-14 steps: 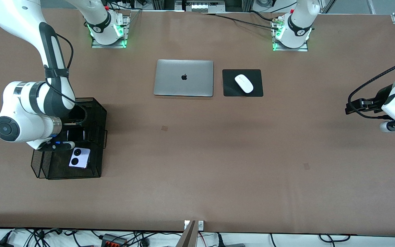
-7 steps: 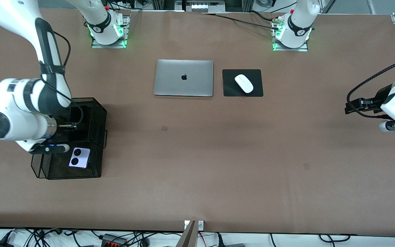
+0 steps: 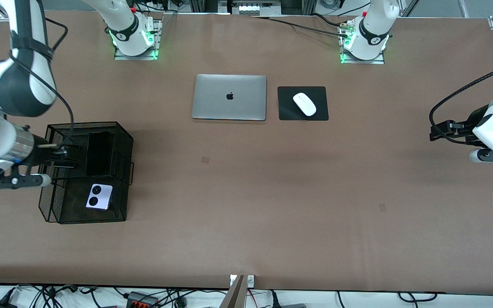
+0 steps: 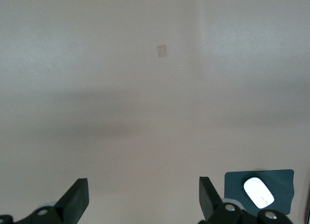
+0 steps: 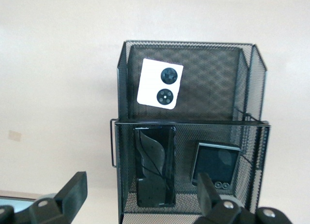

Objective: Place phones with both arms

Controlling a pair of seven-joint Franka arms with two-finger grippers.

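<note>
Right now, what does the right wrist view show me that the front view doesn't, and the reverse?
Only the right wrist view shows the small black flip phone beside the long slim black phone in the upper compartment of the mesh organizer. Only the front view shows the whole laptop, the mouse and the left gripper, open and waiting at its end of the table. Both show the lavender-white phone in the lower tray and the open right gripper over the organizer.

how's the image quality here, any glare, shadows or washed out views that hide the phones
Front view: even light, a soft shadow band across the table; the black flip phone is hidden, the slim black phone and the lavender-white phone show. Right wrist view: paler, but lavender-white phone, slim black phone and black flip phone are all clear. Left wrist view: washed out, bare table and mouse.
</note>
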